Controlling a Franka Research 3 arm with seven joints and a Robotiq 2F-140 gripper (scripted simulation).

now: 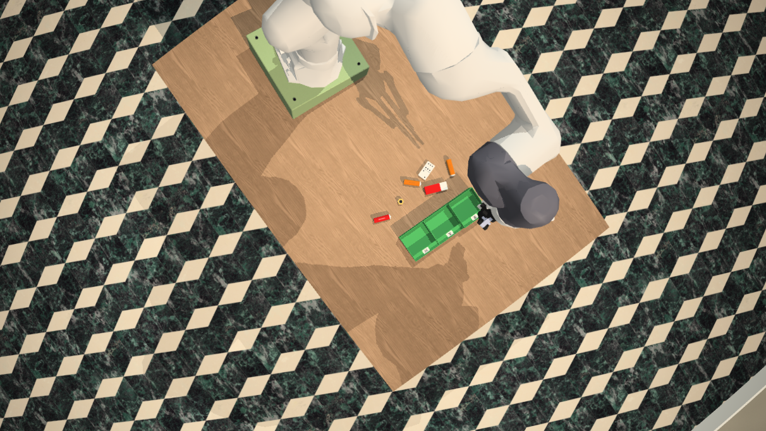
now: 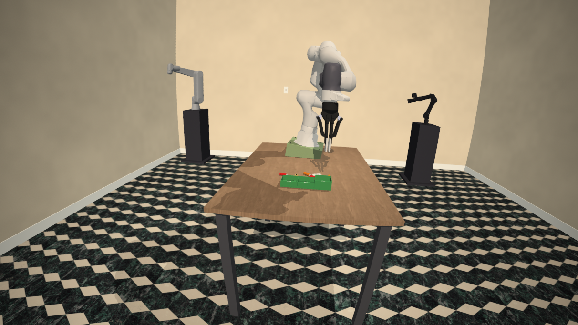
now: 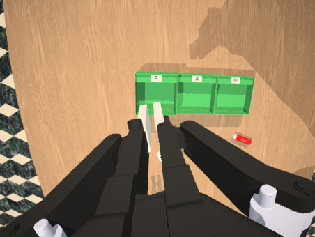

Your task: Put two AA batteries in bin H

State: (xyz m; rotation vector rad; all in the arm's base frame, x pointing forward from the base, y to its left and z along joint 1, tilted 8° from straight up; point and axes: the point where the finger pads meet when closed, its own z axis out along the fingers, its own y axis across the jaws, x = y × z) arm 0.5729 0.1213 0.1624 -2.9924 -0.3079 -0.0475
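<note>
Gripper [image 1: 485, 217] [image 2: 328, 150] [image 3: 152, 114] up high, slightly open and holding nothing, poised towards the right-hand side of the table [image 1: 332, 160] [image 2: 343, 202] [image 3: 70, 52] as the exterior view has it, its tips raised well off the wood! And the score in bin H [image 1: 419, 254] [image 2: 288, 183] [image 3: 226, 79]? Nil: nothing lies in it, at the row's end towards the table's left edge.

Look at the contenders, all on the wood between the bins and the far edge. A slim red battery [image 1: 381, 218] [image 2: 282, 174] [image 3: 242, 139] lies nearest the left edge, just off bin H. One orange battery [image 1: 411, 182] [image 2: 306, 173] sits farther in, and a second orange battery [image 1: 450, 167] [image 2: 328, 175] lies towards the right edge. All three look like AAs, I'd judge. The chunky red-and-white piece [image 1: 432, 188] [image 2: 312, 176], the domino [image 1: 426, 170] [image 2: 316, 174] [image 3: 159, 156] and the little nut [image 1: 400, 200] [image 2: 296, 174] must sit this out!

So it's the opening pick, by my reading. Next move: choose a battery, spread the fingers, line them across its barrel and drop straight down, minding those neighbours. Two deliveries needed, and only two!
</note>
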